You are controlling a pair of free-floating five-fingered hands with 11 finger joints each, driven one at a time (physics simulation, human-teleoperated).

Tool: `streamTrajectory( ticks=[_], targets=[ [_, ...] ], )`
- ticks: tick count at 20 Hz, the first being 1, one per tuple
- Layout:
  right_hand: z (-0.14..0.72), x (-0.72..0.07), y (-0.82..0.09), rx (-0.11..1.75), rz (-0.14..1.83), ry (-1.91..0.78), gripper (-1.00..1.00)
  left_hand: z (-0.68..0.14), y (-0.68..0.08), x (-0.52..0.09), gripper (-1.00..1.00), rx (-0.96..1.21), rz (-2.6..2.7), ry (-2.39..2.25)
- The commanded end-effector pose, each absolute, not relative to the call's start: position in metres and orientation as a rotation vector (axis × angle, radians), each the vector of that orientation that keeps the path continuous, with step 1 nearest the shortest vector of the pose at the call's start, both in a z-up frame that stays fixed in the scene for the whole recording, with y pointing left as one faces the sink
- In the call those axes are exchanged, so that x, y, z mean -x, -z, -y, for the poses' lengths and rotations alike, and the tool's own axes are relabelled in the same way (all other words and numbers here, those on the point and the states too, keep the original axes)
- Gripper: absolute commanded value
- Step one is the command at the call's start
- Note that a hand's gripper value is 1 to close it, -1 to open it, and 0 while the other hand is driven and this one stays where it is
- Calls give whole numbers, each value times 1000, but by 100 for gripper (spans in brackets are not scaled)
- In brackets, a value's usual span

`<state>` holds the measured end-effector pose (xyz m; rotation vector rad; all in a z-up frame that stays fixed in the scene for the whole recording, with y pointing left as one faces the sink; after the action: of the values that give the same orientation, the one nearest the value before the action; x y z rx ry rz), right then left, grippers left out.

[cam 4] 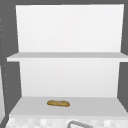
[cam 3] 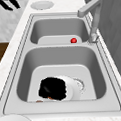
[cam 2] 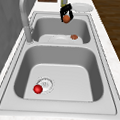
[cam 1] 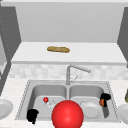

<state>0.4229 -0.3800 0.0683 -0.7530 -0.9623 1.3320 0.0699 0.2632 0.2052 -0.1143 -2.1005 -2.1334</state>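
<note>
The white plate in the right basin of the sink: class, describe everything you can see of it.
The plate is round, plain white and looks glazed. It lies flat on the floor of the right basin, beside the drain. The right robot hand, curled round a small orange-brown ball, hangs above its outer edge.

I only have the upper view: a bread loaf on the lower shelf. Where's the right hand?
Observer: The right hand is over the right basin, curled round a small orange-brown thing.
Operator: Anything under it?
Observer: A white plate lies on that basin's floor.
Operator: And the other side?
Observer: A small red ball lies on the left basin floor.
</note>
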Motion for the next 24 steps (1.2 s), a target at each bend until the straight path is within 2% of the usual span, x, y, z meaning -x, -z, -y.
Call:
streamTrajectory(
  ticks=[1, 10, 24],
  targets=[
    [406, -414, -82, 751, 964, -1335, 100, -263, -205, -70, 0, 114, 2101, 2133],
    [455, -384, -103, 637, 1089, -1238, 100, -263, -205, -70, 0, 114, 2101, 2133],
    [550, -335, -122, 636, 1107, -1227, 100, -263, -205, -70, 0, 114, 2101, 2133]
  ],
)
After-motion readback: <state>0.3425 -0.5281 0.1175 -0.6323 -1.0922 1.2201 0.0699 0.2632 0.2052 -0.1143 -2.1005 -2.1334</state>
